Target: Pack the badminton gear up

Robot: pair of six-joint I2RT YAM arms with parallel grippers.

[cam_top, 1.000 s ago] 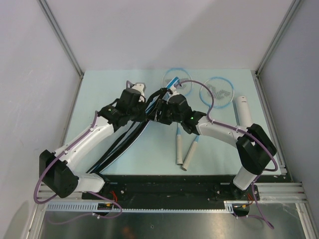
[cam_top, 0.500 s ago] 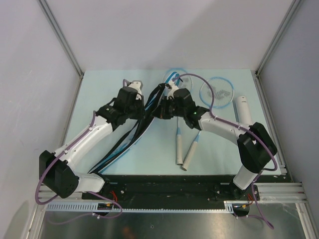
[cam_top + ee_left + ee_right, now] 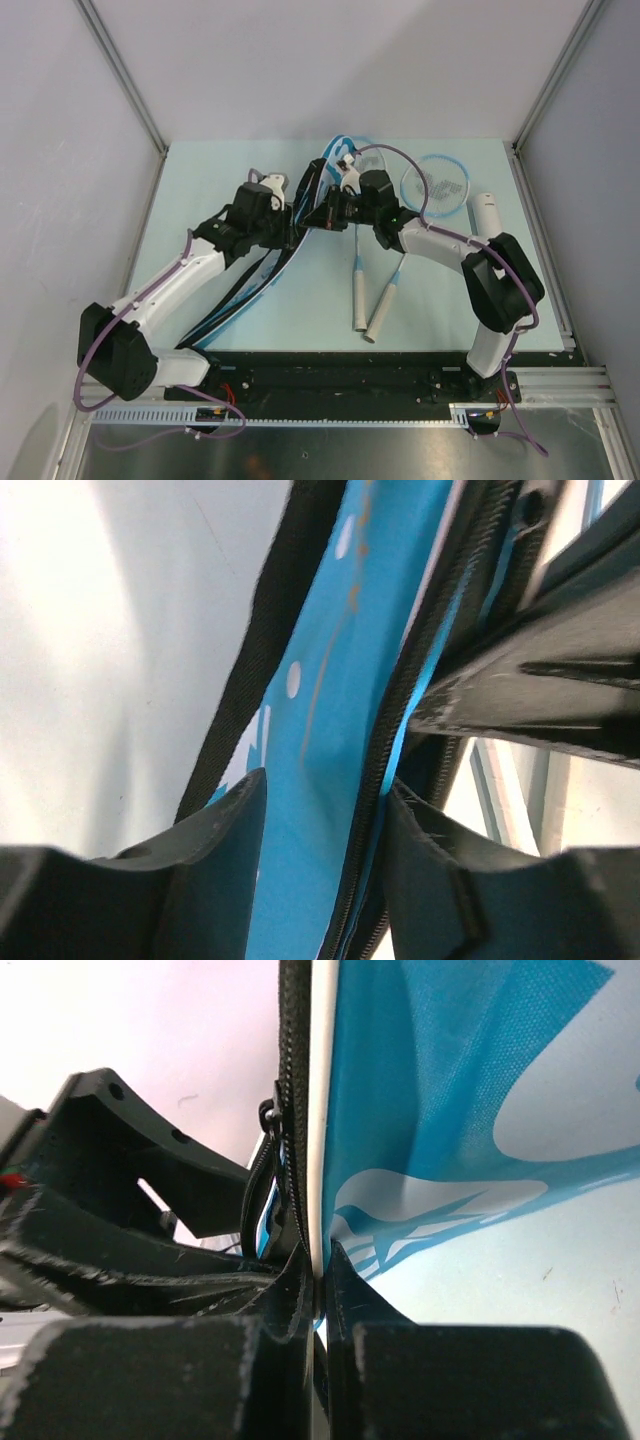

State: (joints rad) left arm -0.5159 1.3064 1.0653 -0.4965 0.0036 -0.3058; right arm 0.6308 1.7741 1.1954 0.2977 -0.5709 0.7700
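Overhead looks down; wrist views close, sharing bag (image 3: 305, 195).

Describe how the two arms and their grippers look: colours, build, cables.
Both arms share one build: white link shells with chunky black joint housings, as on the left arm and right arm. A thin purple cable loops loosely along each. The left gripper and right gripper have matte black fingers with rough, scuffed edges. No lettering is legible on them.

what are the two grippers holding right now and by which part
Only the right gripper holds the blue racket bag by its zippered opening edge: the left gripper still closing around it, the right gripper pinching the piped rim.
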